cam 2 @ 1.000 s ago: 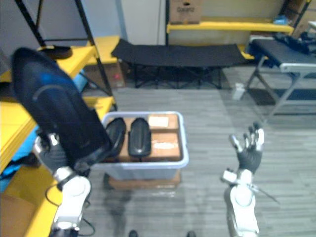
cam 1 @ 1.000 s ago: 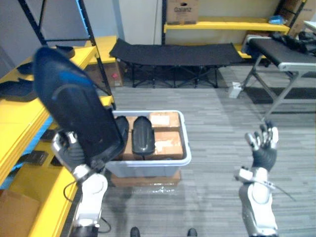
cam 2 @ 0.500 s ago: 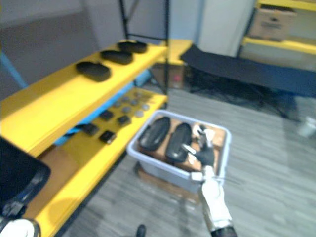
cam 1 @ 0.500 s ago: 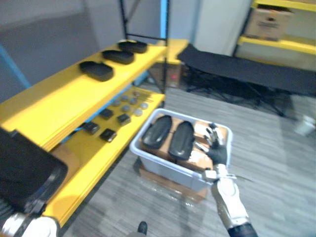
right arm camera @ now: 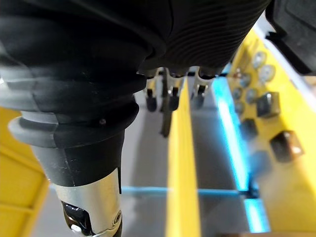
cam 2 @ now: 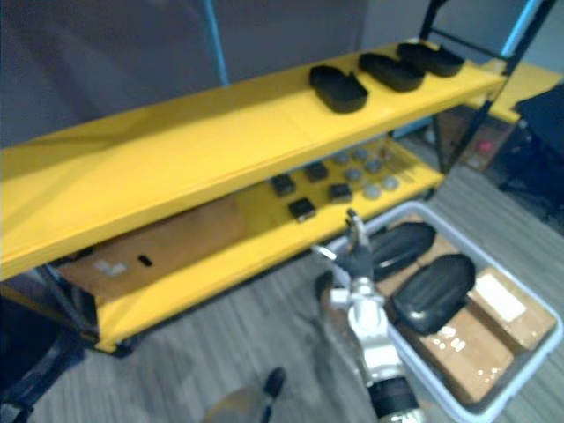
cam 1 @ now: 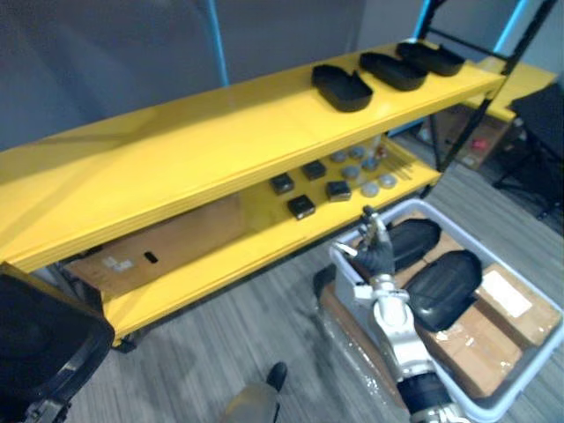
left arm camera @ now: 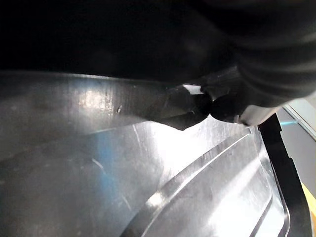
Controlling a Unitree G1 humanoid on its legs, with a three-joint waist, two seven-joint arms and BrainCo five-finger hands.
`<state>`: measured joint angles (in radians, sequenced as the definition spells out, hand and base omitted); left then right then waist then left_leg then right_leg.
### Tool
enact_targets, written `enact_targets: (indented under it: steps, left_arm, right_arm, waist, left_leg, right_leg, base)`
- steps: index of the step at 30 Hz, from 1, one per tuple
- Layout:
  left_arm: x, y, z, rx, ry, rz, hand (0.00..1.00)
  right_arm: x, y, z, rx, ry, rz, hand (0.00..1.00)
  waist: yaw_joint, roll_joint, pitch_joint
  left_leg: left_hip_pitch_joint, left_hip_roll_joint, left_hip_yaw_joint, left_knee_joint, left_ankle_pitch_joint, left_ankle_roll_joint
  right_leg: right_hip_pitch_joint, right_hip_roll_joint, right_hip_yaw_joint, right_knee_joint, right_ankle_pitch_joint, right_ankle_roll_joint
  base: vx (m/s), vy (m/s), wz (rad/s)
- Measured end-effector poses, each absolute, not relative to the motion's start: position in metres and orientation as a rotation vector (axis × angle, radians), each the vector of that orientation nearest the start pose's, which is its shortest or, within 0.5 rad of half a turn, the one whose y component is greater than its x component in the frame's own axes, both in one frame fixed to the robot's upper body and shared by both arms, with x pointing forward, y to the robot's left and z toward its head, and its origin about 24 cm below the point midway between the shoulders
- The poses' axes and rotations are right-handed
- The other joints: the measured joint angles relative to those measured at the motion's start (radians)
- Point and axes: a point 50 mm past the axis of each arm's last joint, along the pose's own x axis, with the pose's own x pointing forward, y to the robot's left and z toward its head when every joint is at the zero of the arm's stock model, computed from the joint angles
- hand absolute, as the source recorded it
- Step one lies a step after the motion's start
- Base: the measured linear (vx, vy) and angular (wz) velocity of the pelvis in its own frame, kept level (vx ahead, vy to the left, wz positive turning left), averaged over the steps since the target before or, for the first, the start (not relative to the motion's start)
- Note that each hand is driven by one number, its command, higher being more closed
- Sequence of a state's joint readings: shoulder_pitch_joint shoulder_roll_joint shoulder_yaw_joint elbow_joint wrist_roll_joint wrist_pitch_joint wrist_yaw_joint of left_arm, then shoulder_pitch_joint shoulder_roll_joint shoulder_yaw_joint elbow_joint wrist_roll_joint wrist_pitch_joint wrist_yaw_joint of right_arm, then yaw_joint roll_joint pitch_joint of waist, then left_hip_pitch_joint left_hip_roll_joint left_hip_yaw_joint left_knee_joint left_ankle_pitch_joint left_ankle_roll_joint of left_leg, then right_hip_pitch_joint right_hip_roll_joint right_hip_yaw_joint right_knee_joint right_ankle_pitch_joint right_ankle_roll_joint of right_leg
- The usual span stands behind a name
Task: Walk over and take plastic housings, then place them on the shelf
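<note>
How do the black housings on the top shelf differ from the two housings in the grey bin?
The shelf housings are three, in a row on the top shelf; the bin housings are two, side by side on cardboard boxes. The shelf housings seem to lie hollow side up; the bin housings lie domed side up. All are black shells.

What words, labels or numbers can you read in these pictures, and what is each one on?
No text can be read in these pictures.
White label on a cardboard box in the bin: too blurred to read.
Pale label on the cardboard sheet on the lower shelf: too blurred to read.
</note>
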<state>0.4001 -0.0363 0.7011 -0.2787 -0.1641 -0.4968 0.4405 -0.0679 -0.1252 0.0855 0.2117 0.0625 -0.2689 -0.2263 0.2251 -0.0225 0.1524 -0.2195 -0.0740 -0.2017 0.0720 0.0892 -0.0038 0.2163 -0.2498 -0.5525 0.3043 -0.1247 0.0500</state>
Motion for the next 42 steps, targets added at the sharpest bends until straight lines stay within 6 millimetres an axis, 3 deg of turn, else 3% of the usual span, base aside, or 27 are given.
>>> enact_targets:
  steps: [1,2,3,5,6,8,9,12,14,18,20,21,22,23,24,26,28,30,33,36,38,40,41,42]
  left_arm:
    - [0.086,0.319,0.093,0.143,-0.495,1.155,1.00]
    - [0.103,0.318,0.096,0.108,-0.527,1.090,1.00]
    - [0.122,0.316,0.098,0.081,-0.545,1.029,1.00]
    - [0.145,0.311,0.098,0.052,-0.545,0.962,1.00]
    - [0.154,0.304,0.096,0.036,-0.529,0.929,1.00]
    - [0.153,0.299,0.094,0.036,-0.518,0.914,1.00]
    - [0.150,0.295,0.090,0.022,-0.496,0.922,1.00]
    - [0.136,0.291,0.091,0.013,-0.488,0.947,1.00]
    - [0.125,0.288,0.092,0.010,-0.489,0.972,1.00]
    - [0.119,0.289,0.091,0.010,-0.481,1.003,1.00]
    - [0.114,0.294,0.097,0.030,-0.508,1.031,1.00]
    - [0.112,0.295,0.099,0.038,-0.516,1.037,1.00]
    - [0.108,0.298,0.102,0.055,-0.528,1.046,1.00]
    - [0.107,0.300,0.103,0.060,-0.531,1.051,1.00]
    - [0.109,0.299,0.103,0.057,-0.533,1.040,1.00]
    - [0.112,0.299,0.106,0.071,-0.541,1.004,1.00]
    - [0.114,0.299,0.107,0.075,-0.543,0.983,1.00]
    - [0.117,0.298,0.109,0.065,-0.558,0.974,1.00]
    - [0.129,0.295,0.115,0.033,-0.602,0.937,1.00]
    - [0.144,0.287,0.122,-0.010,-0.649,0.888,1.00]
    - [0.149,0.281,0.122,-0.028,-0.648,0.861,1.00]
    - [0.154,0.274,0.118,-0.046,-0.623,0.828,1.00]
    - [0.156,0.270,0.115,-0.061,-0.606,0.824,1.00]
    - [0.156,0.266,0.111,-0.084,-0.588,0.829,1.00]
  right_arm:
    - [0.257,-0.169,0.033,-0.049,-0.115,-0.163,0.00]
    - [0.247,-0.178,0.029,-0.049,-0.108,-0.212,0.00]
    - [0.237,-0.187,0.028,-0.049,-0.113,-0.261,0.00]
    - [0.228,-0.195,0.028,-0.051,-0.130,-0.299,0.00]
    - [0.223,-0.200,0.031,-0.057,-0.149,-0.317,0.00]
    - [0.222,-0.200,0.038,-0.053,-0.188,-0.315,0.00]
    - [0.220,-0.200,0.046,-0.055,-0.225,-0.306,0.00]
    - [0.217,-0.197,0.054,-0.051,-0.258,-0.290,0.00]
    - [0.216,-0.194,0.070,-0.040,-0.331,-0.281,0.00]
    - [0.216,-0.192,0.077,-0.020,-0.378,-0.284,0.00]
    - [0.216,-0.192,0.078,-0.010,-0.388,-0.295,0.00]
    - [0.216,-0.193,0.078,-0.010,-0.386,-0.301,0.00]
    - [0.214,-0.196,0.076,-0.016,-0.377,-0.328,0.00]
    - [0.214,-0.200,0.075,-0.033,-0.377,-0.352,0.00]
    - [0.214,-0.202,0.074,-0.038,-0.370,-0.364,0.00]
    - [0.214,-0.207,0.072,-0.038,-0.363,-0.402,0.00]
    - [0.216,-0.207,0.069,-0.045,-0.353,-0.418,0.00]
    - [0.219,-0.208,0.069,-0.066,-0.352,-0.418,0.00]
    - [0.217,-0.217,0.073,-0.092,-0.367,-0.438,0.00]
    - [0.213,-0.226,0.083,-0.088,-0.418,-0.449,0.00]
    - [0.211,-0.227,0.090,-0.031,-0.464,-0.443,0.00]
    - [0.208,-0.228,0.096,0.011,-0.507,-0.442,0.00]
    - [0.207,-0.230,0.098,0.023,-0.522,-0.434,0.00]
    - [0.208,-0.231,0.100,0.026,-0.528,-0.427,0.00]
  waist:
    - [-0.008,0.003,0.003]
    - [-0.043,-0.007,0.006]
    - [-0.081,-0.012,0.012]
    - [-0.116,-0.027,0.025]
    - [-0.138,-0.030,0.029]
    - [-0.135,-0.030,0.050]
    - [-0.136,-0.002,0.076]
    - [-0.130,0.008,0.083]
    - [-0.122,0.012,0.091]
    - [-0.099,-0.002,0.099]
    - [-0.096,-0.027,0.103]
    - [-0.095,-0.036,0.100]
    - [-0.092,-0.059,0.089]
    - [-0.084,-0.060,0.086]
    - [-0.090,-0.059,0.085]
    - [-0.103,-0.065,0.077]
    - [-0.111,-0.066,0.076]
    - [-0.120,-0.056,0.073]
    - [-0.157,-0.016,0.054]
    - [-0.164,0.011,0.035]
    - [-0.179,-0.004,0.011]
    - [-0.185,-0.038,-0.011]
    - [-0.180,-0.054,-0.027]
    - [-0.179,-0.031,-0.030]
  left_leg:
    - [-0.002,-0.004,-0.023,-0.007,0.004,0.005]
    - [-0.005,-0.009,-0.066,-0.032,0.012,0.017]
    - [-0.012,-0.014,-0.091,-0.060,0.019,0.027]
    - [-0.018,-0.024,-0.082,-0.087,0.043,0.039]
    - [-0.031,-0.025,-0.056,-0.083,0.096,0.011]
    - [-0.058,-0.019,-0.009,-0.062,0.116,-0.016]
    - [-0.066,-0.001,-0.004,-0.047,0.121,-0.016]
    - [-0.073,0.019,0.022,-0.019,0.112,-0.022]
    - [-0.097,0.034,0.048,0.047,0.076,-0.023]
    - [-0.109,0.033,0.080,0.144,0.010,-0.028]
    - [-0.138,0.015,0.109,0.238,-0.056,-0.005]
    - [-0.147,0.008,0.120,0.266,-0.079,0.010]
    - [-0.149,-0.004,0.149,0.305,-0.128,0.012]
    - [-0.151,-0.016,0.150,0.332,-0.155,-0.007]
    - [-0.150,-0.022,0.141,0.339,-0.164,-0.001]
    - [-0.126,-0.043,0.113,0.326,-0.191,0.022]
    - [-0.066,-0.051,0.089,0.287,-0.204,0.041]
    - [-0.007,-0.047,0.069,0.258,-0.206,0.044]
    - [0.073,-0.018,0.010,0.221,-0.216,0.030]
    - [0.128,0.026,-0.022,0.216,-0.256,-0.001]
    - [0.135,0.032,-0.046,0.227,-0.287,-0.019]
    - [0.132,0.029,-0.067,0.258,-0.336,-0.052]
    - [0.141,0.035,-0.065,0.265,-0.358,-0.073]
    - [0.142,0.061,-0.056,0.273,-0.362,-0.079]
  right_leg:
    - [-0.021,0.006,0.065,0.041,-0.012,-0.022]
    - [-0.057,0.043,0.197,0.095,-0.072,-0.055]
    - [-0.087,0.097,0.293,0.104,-0.151,-0.057]
    - [-0.130,0.131,0.348,0.081,-0.179,-0.059]
    - [-0.127,0.130,0.337,0.082,-0.219,-0.033]
    - [-0.132,0.127,0.334,0.059,-0.271,0.011]
    - [-0.139,0.140,0.335,0.063,-0.280,0.019]
    - [-0.145,0.147,0.336,0.085,-0.290,0.002]
    - [-0.142,0.156,0.336,0.091,-0.294,-0.006]
    - [-0.105,0.146,0.337,0.081,-0.308,-0.009]
    - [-0.073,0.124,0.332,0.054,-0.330,-0.018]
    - [-0.060,0.117,0.331,0.037,-0.331,-0.017]
    - [-0.034,0.103,0.334,0.036,-0.316,0.005]
    - [-0.080,0.082,0.343,0.164,-0.308,-0.008]
    - [-0.119,0.072,0.355,0.249,-0.287,-0.023]
    - [-0.254,0.059,0.430,0.510,-0.118,-0.008]
    - [-0.311,0.058,0.458,0.635,-0.005,-0.011]
    - [-0.373,0.064,0.461,0.695,-0.078,-0.022]
    - [-0.444,0.079,0.439,0.579,-0.136,-0.044]
    - [-0.460,0.083,0.451,0.324,-0.121,-0.022]
    - [-0.460,0.073,0.471,0.210,-0.095,0.003]
    - [-0.415,0.073,0.474,0.139,-0.045,-0.004]
    - [-0.380,0.067,0.447,0.091,-0.050,0.062]
    - [-0.358,0.083,0.418,0.079,-0.044,0.054]
  base:
    - [-0.01,-0.066,1.21]
    - [-0.02,-0.164,1.49]
    - [-0.03,-0.190,1.64]
    - [-0.08,-0.181,1.05]
    - [-0.14,-0.186,0.35]
    - [-0.13,-0.155,-0.12]
    - [-0.12,-0.134,-0.20]
    - [-0.07,-0.096,-0.07]
    - [0.00,-0.036,-0.02]
    - [0.04,0.007,-0.05]
    - [0.10,0.077,0.05]
    - [0.18,0.108,-0.07]
    - [0.28,0.079,-0.03]
    - [0.30,0.079,0.09]
    - [0.37,0.119,0.33]
    - [0.30,0.134,0.39]
    - [0.38,0.075,0.27]
    - [0.36,0.038,0.27]
    - [0.26,-0.033,0.45]
    - [0.24,-0.100,0.31]
    - [0.18,-0.183,0.29]
    - [0.19,-0.359,0.36]
    - [0.17,-0.380,0.28]
    - [0.17,-0.344,0.31]
